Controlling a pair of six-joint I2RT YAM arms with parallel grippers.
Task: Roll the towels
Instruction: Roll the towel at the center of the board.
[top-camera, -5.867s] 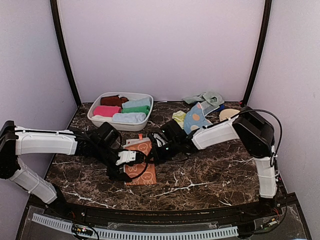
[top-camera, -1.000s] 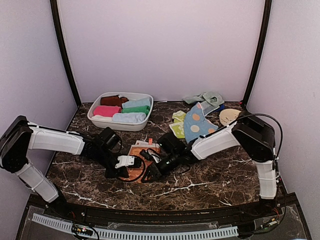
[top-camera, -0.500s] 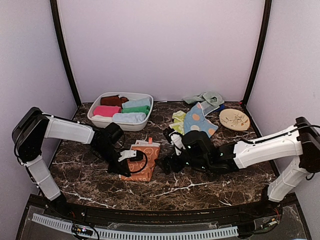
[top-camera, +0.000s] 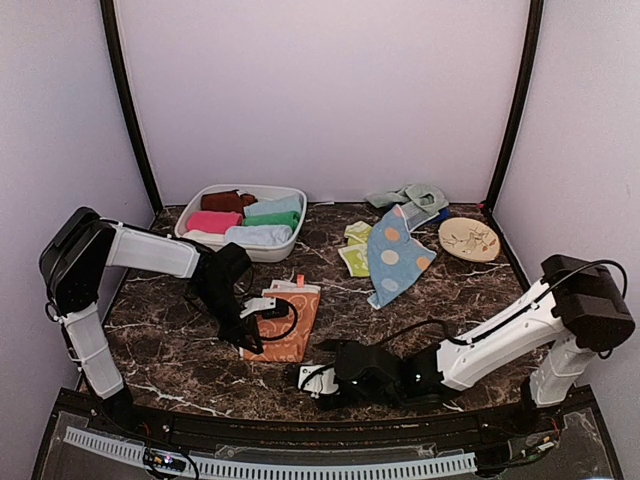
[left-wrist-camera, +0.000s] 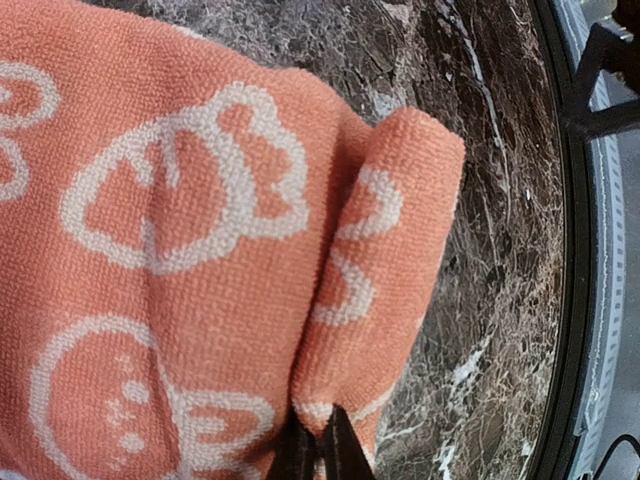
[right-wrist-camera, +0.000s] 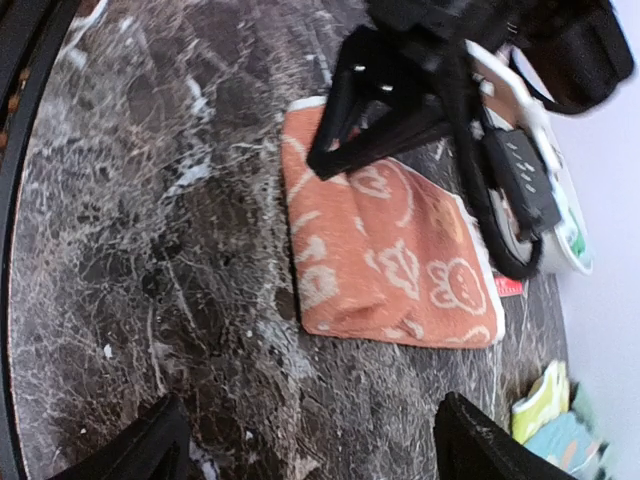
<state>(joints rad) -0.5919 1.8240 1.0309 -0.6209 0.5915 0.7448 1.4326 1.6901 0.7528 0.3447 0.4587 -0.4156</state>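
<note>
Left gripper (left-wrist-camera: 318, 432) is pinching the towel (left-wrist-camera: 200, 250) at its rolled edge; rolling tight and even is advisable. Right gripper (right-wrist-camera: 310, 425), spread, is hovering near the towel.

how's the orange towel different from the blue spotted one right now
The orange towel has white cartoon prints; the blue towel has orange and cream spots. The orange towel lies mid-table as a rough rectangle with one edge curled over, pinched by the left gripper; the blue towel lies loose and uneven farther back on the right, with no gripper on it. Both are soft cloths on the marble table.
</note>
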